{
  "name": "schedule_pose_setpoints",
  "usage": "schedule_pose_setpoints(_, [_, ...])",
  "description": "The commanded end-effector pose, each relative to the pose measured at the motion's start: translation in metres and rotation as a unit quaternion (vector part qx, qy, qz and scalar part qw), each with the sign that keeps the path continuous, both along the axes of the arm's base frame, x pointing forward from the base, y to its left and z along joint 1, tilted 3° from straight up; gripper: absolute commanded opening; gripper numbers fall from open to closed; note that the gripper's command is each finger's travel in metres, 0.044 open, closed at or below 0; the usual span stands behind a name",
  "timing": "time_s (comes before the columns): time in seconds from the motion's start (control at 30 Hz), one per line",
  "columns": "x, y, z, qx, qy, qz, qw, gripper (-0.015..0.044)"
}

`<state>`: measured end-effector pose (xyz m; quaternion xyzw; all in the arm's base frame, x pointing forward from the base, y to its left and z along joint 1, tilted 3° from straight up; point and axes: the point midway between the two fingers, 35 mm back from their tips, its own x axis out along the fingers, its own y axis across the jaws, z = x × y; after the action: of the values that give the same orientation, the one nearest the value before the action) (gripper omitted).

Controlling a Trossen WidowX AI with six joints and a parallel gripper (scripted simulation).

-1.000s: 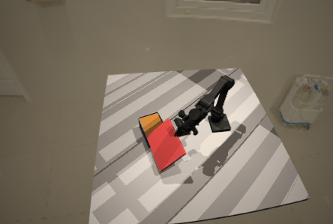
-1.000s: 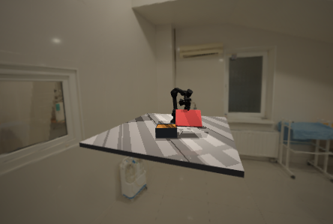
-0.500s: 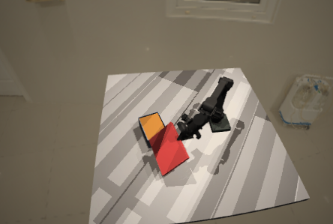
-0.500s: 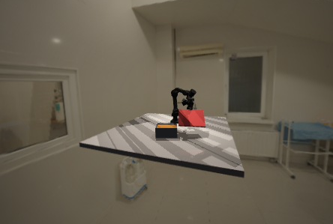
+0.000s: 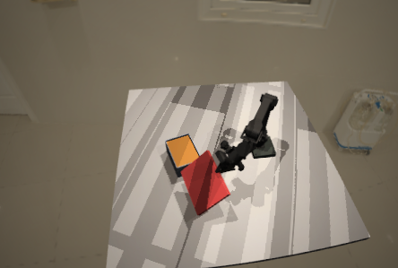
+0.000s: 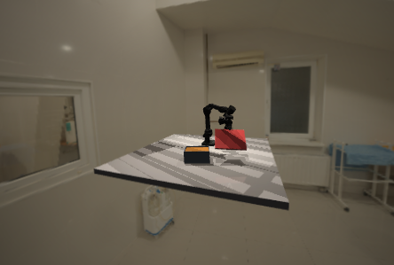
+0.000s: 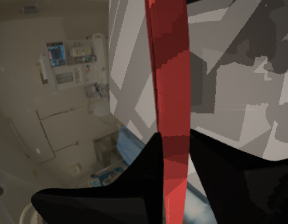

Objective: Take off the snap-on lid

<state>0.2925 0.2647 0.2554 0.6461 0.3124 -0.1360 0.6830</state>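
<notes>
The red lid (image 5: 205, 183) (image 6: 230, 140) (image 7: 174, 85) is off the box and held in the air, tilted, with its broad face toward the exterior camera. My gripper (image 5: 218, 168) (image 7: 173, 136) is shut on the lid's edge; in the wrist view the lid runs between the two black fingers. The storage box (image 5: 183, 151) (image 6: 197, 157) stands upright on the table, dark outside and orange inside its open top. In the top view the lid hides one corner of the box. In the exterior view the lid is beyond and to the right of the box, and hides the fingertips.
The pale table (image 5: 314, 220) (image 6: 146, 169) carries striped shadows, and the lid's shadow falls below it. The arm's base (image 5: 264, 149) stands on the table to the right of the box in the top view. The table's edges show in the top and exterior views.
</notes>
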Motion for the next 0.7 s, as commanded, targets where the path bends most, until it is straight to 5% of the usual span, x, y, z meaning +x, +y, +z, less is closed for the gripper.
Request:
schedule_pose_setpoints(0.0, [-0.002, 0.006, 0.007, 0.007, -0.008, -0.003, 1.000, 0.0000])
schedule_pose_setpoints(0.67, [-0.002, 0.006, -0.007, 0.007, -0.008, -0.003, 1.000, 0.0000])
